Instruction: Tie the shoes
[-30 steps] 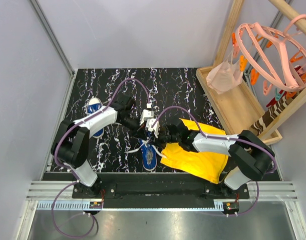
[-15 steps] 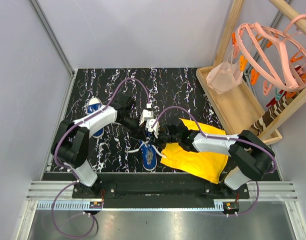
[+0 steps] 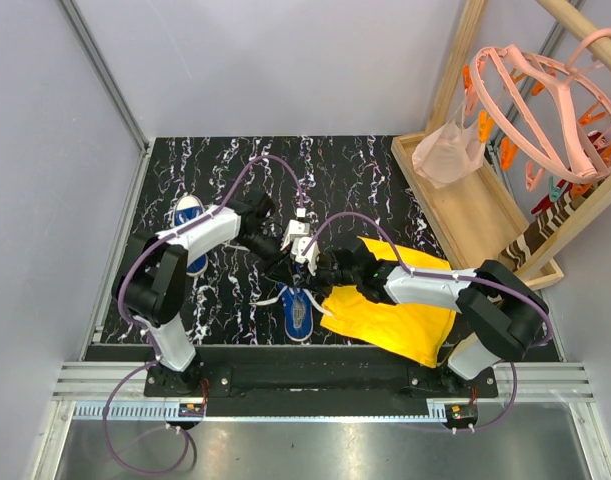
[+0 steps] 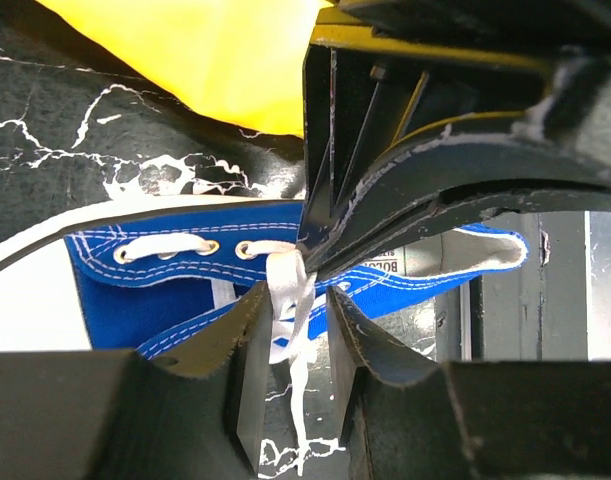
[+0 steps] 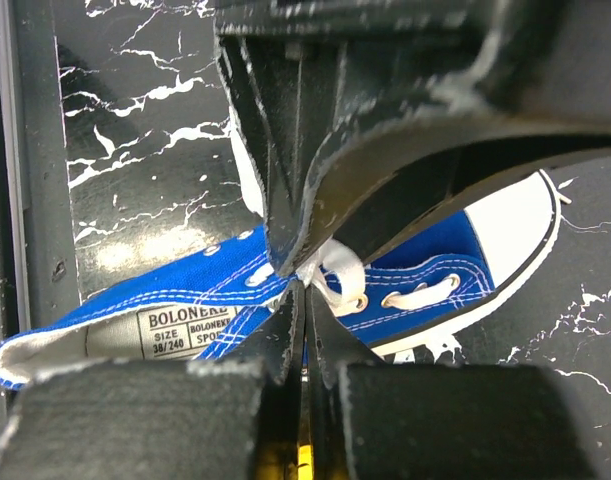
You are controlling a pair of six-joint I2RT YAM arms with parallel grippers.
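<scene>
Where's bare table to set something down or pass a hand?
Free: the far strip of table between back wall and arms, left of the wooden frame; a smaller patch between the far shoe and near shoe. Crowded: centre, left tool and right tool over the near shoe, yellow cloth alongside.

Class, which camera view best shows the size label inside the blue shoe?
The right wrist view: the size label lies unobstructed, its print readable. The left wrist view shows only a partly hidden sliver; the top external view does not resolve it.
</scene>
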